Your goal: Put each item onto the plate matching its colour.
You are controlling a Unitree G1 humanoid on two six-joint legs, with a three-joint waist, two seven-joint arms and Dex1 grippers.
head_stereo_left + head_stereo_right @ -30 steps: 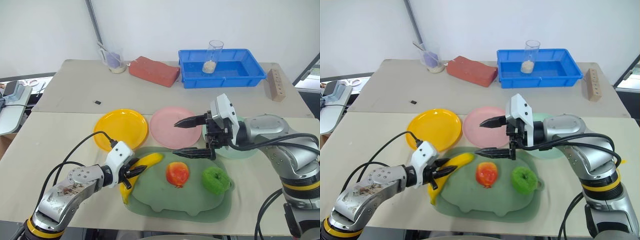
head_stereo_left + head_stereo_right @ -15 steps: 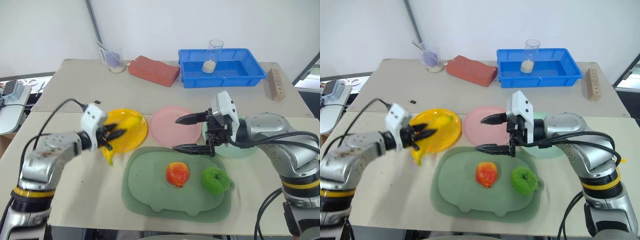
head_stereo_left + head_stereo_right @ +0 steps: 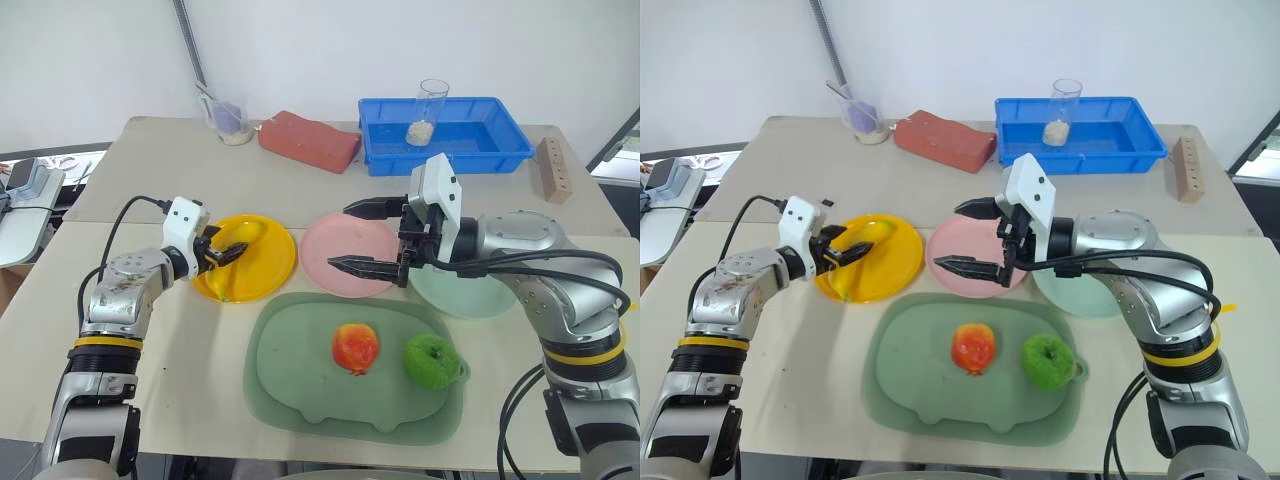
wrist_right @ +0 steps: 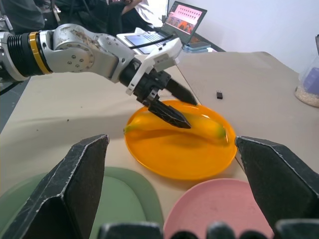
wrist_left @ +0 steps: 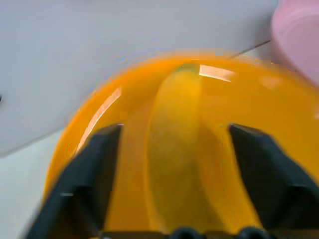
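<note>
Banana, a long smooth curved yellow toy, has left the wavy-rimmed dull-green tray at lower centre and now lies on the glossy yellow plate at centre left. Left gripper hangs over it, fingers now spread and released. Right gripper hovers over the pink plate, fingers wide, holding nothing. Round red fruit and green apple stay on the tray.

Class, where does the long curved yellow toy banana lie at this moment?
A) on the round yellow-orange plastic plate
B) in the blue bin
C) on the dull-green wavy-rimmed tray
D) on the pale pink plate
A: the long curved yellow toy banana lies across the round yellow-orange plastic plate, between the left hand's open fingers.
</note>
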